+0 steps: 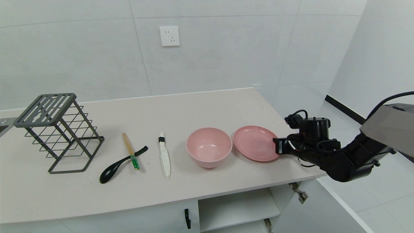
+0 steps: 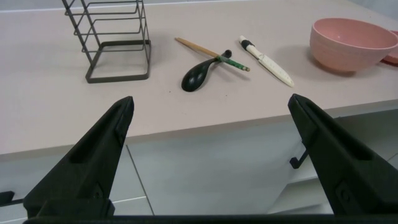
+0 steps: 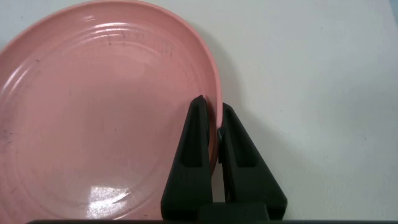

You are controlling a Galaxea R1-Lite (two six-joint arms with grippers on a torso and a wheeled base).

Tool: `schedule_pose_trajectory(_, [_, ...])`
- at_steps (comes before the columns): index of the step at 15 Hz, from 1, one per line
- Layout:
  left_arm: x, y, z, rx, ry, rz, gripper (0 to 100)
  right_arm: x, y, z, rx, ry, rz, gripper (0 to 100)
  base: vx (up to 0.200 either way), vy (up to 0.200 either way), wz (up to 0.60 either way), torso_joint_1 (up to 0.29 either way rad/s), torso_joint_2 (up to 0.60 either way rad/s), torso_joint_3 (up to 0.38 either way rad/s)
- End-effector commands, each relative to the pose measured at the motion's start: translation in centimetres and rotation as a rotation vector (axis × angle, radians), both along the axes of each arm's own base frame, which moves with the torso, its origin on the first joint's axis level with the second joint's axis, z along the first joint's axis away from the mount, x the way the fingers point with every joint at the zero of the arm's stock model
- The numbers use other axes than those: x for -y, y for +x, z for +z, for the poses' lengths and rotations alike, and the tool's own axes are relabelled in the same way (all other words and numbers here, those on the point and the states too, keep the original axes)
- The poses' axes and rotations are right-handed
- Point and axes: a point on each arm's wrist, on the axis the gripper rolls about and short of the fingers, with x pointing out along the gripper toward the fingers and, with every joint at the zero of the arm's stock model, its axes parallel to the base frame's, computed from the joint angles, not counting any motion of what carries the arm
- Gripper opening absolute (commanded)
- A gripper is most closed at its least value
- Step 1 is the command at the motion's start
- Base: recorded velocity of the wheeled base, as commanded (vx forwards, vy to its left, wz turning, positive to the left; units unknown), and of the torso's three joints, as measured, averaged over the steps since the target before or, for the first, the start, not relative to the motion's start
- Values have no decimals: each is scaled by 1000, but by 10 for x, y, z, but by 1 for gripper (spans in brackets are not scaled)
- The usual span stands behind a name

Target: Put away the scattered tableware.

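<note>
A pink plate (image 1: pixel 254 142) (image 3: pixel 93 112) lies at the right end of the counter, beside a pink bowl (image 1: pixel 209 146) (image 2: pixel 352 43). My right gripper (image 1: pixel 277 146) (image 3: pixel 213 121) is shut on the plate's right rim, one finger inside and one outside. A white knife (image 1: pixel 164 155) (image 2: pixel 267 60), wooden chopsticks (image 1: pixel 130 150) (image 2: pixel 211 53) and a black spoon (image 1: pixel 121 164) (image 2: pixel 200 73) lie in the middle. A dark wire rack (image 1: pixel 59 129) (image 2: pixel 115 37) stands at the left. My left gripper (image 2: pixel 211 155) hangs open off the counter's front edge, holding nothing.
The counter (image 1: pixel 194 110) meets a tiled wall at the back and ends just right of the plate. Below its front edge are cabinet doors with a black handle (image 1: pixel 187 218) and an open shelf (image 1: pixel 236 207).
</note>
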Motion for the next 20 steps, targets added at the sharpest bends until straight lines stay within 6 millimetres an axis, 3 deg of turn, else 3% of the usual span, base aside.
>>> schedule_pose_trajectory(1, [0, 0, 0, -1, -3, -1, 100, 7, 1, -6, -21, -19, -18, 0, 0, 0, 0, 0, 0, 0])
schedule_pose_trajectory(3, [0, 0, 0, -1, -5, -3, 100, 4, 0, 4, 14, -13, -10, 0, 0, 0, 0, 0, 0, 0])
schedule_pose_trajectory(6, [0, 0, 0, -1, -9, -2, 100, -1, -6, 41, 128, 12, 6, 0, 0, 0, 0, 0, 0, 0])
schedule_pose_trajectory(8, [0, 0, 0, -1, -9, -2, 100, 0, -22, 68, 191, 24, 12, 0, 0, 0, 0, 0, 0, 0])
schedule_pose_trajectory(10, [0, 0, 0, 0, -6, -1, 100, -2, -59, 93, 228, 36, 42, 0, 0, 0, 0, 0, 0, 0])
schedule_pose_trajectory(11, [0, 0, 0, 0, -8, -2, 100, -2, -68, 98, 238, 39, 50, 0, 0, 0, 0, 0, 0, 0])
schedule_pose_trajectory(13, [0, 0, 0, 0, -9, -2, 100, -3, -110, 120, 313, 64, 91, 0, 0, 0, 0, 0, 0, 0])
schedule_pose_trajectory(20, [0, 0, 0, 2, -8, 3, 100, 25, -206, 130, 403, 53, 138, 0, 0, 0, 0, 0, 0, 0])
